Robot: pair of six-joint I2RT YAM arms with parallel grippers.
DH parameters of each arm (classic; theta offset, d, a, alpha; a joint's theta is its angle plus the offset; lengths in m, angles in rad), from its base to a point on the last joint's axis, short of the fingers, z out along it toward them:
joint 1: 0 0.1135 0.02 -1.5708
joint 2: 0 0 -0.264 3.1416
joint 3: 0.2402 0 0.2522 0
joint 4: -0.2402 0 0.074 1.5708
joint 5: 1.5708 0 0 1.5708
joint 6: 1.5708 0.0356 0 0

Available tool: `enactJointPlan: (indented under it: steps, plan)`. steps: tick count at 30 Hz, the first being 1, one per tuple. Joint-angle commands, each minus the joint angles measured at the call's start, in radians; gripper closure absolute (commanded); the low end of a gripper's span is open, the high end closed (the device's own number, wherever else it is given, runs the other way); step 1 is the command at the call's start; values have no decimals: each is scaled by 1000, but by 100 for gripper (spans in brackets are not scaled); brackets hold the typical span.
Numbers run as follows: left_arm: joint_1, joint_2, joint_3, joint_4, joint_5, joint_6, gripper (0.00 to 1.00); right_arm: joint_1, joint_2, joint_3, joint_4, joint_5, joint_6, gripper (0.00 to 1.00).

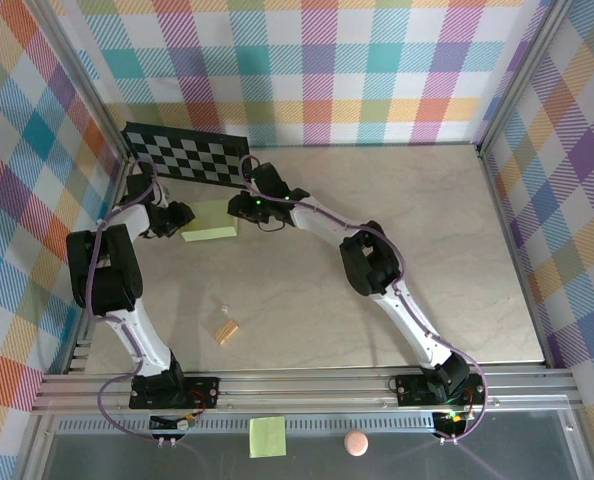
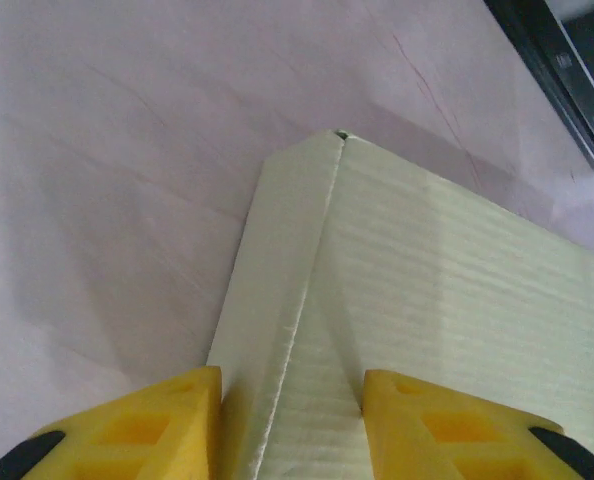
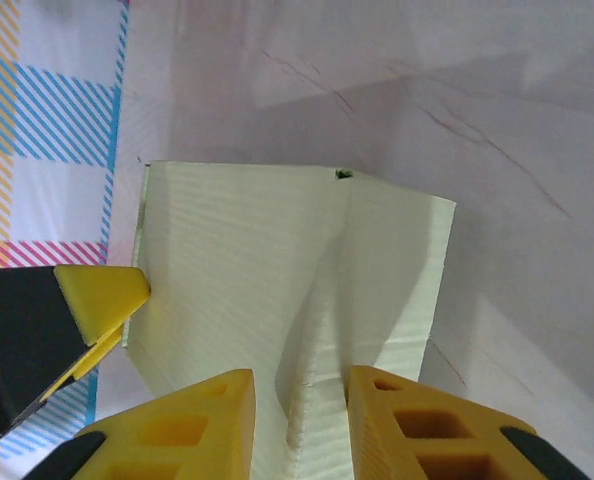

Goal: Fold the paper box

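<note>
the paper box (image 1: 209, 222) is at the far left part of the table (image 1: 397, 230), just in front of the black and white checker board (image 1: 187, 158). it sits between the two claws. the left gripper (image 1: 177, 220) is at its left end and the right gripper (image 1: 243, 208) is at its right end. in the left wrist view, the yellow fingers (image 2: 147, 430) sit on both sides of a raised fold in the green card and look apart, not pinched on it. in the right wrist view, the other claw looks partly open at its end too. so i think neither claw is clamped on the box. the folding has started, i think, and it is done or nearly done. some side parts are bent along their lines, and the card looks closed, with a real, flat box shape. the walls stand up and the lid is down. a small tan block (image 1: 226, 329) lies well apart, nearer the arms.
</note>
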Motion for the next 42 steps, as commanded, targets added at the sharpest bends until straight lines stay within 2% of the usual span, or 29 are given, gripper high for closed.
enactJointPlan:
  steps: [1,3,7,12,14,19,24,26,28,29,33,36,40,42]
  plan:
    - [14,49,43,48,101,-23,59,85,97,158,90,-52,51,69]
    - [25,69,55,68,100,-37,59,99,146,213,103,-13,54,69]
    - [36,104,72,62,48,-44,59,100,176,214,143,70,76,68]
    - [45,127,61,86,28,-67,55,100,192,216,179,79,74,63]
    - [46,125,66,83,16,-65,48,99,185,214,159,78,58,61]
    - [48,83,105,24,-41,-49,35,75,107,172,63,101,-28,44]
    - [48,-19,105,-36,-75,-37,13,41,-35,51,-1,115,-144,29]
    - [48,-68,95,-47,-80,-38,1,31,-107,-31,-15,119,-200,16]
    - [49,-117,72,-45,-79,-47,0,22,-180,-124,-14,120,-241,4]
    - [47,-145,56,-41,-79,-53,0,20,-226,-180,-12,118,-268,1]
    - [41,-253,-17,-25,-77,-58,0,6,-412,-415,-17,124,-421,1]
    - [21,-341,-87,-5,-100,-60,0,-16,-560,-608,-33,177,-525,1]
    - [-53,-472,-221,49,-194,-4,0,-63,-782,-884,-36,270,-656,1]
    - [-99,-538,-306,99,-250,27,0,-94,-892,-1008,-38,355,-702,1]
